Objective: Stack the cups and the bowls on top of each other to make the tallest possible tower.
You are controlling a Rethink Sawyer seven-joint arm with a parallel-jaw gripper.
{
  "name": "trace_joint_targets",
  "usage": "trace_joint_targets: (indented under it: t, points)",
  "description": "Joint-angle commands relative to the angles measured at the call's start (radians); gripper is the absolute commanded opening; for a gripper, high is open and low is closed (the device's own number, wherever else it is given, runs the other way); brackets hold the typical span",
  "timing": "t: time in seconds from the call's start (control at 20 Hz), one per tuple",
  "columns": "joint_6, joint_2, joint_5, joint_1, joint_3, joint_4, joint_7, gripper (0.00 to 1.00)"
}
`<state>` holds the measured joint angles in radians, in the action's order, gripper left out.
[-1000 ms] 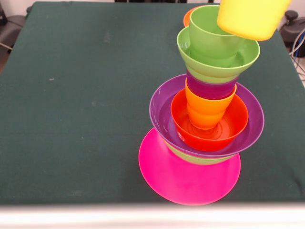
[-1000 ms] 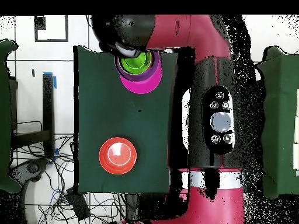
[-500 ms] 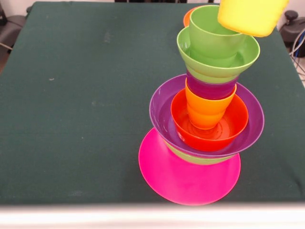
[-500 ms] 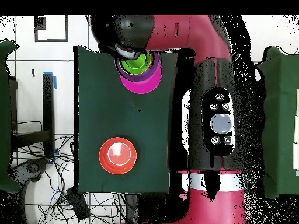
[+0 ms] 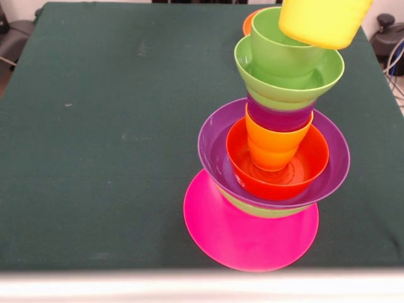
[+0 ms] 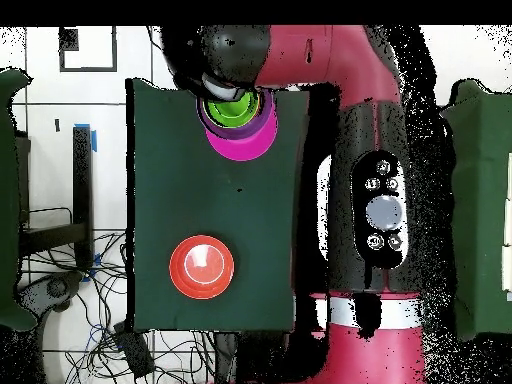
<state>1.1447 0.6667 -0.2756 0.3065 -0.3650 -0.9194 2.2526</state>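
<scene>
Gripper hidden, so its grasp can't be judged, though the yellow cup hangs above the light green cup topping the tower; light, slippery plastic, best held by its rim.

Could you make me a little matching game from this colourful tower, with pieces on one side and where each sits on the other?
Pieces:
1. pink plate
2. orange cup
3. yellow cup
4. light green cup

Places:
A. up in the air beside the tower's top
B. at the very bottom, on the table
C. inside the light green bowl
D. inside the orange-red bowl

Pairs: 1-B, 2-D, 3-A, 4-C
</scene>
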Motion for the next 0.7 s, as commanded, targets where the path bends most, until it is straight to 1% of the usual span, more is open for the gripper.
trace_joint_targets:
  t: [0.05,0.7]
  points:
    - [0.032,-0.026,-0.019,0.022,0.010,-0.108,-0.105,0.00]
    - [0.086,-0.033,0.002,0.034,-0.003,-0.099,-0.120,0.00]
